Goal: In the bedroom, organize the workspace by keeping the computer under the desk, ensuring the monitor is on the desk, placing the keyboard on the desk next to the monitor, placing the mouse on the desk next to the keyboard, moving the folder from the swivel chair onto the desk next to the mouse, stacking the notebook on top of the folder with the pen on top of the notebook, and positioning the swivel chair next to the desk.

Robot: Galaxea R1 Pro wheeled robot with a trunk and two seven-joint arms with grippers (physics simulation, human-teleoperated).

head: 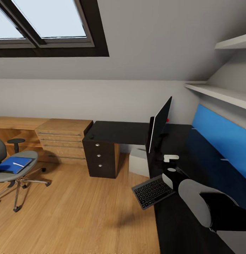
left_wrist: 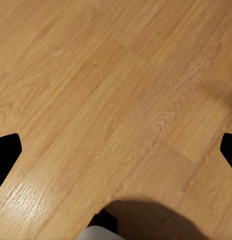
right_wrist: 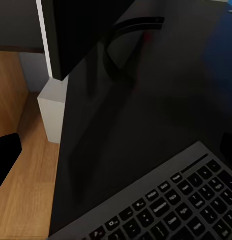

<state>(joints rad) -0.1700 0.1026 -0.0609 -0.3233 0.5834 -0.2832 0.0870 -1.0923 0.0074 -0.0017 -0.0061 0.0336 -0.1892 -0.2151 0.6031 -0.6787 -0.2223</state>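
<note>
Bedroom with plank floor (head: 77, 211), black counter (head: 119, 131) carried monitor (head: 160, 123) and keyboard (head: 153, 192) overhanging its edge, right gripper (head: 171, 158) above keyboard, jaws' state untellable, left jaws parted, empty, folder (head: 11, 165) lay on swivel chair (head: 13, 171), computer (head: 139, 160) stood under counter.

Right arm (head: 208, 204) reaching over the black counter (head: 119, 132), keyboard (head: 152, 191) overhanging its edge beside the monitor (head: 160, 125), blue folder (head: 13, 165) lying on the swivel chair (head: 11, 169)
</note>
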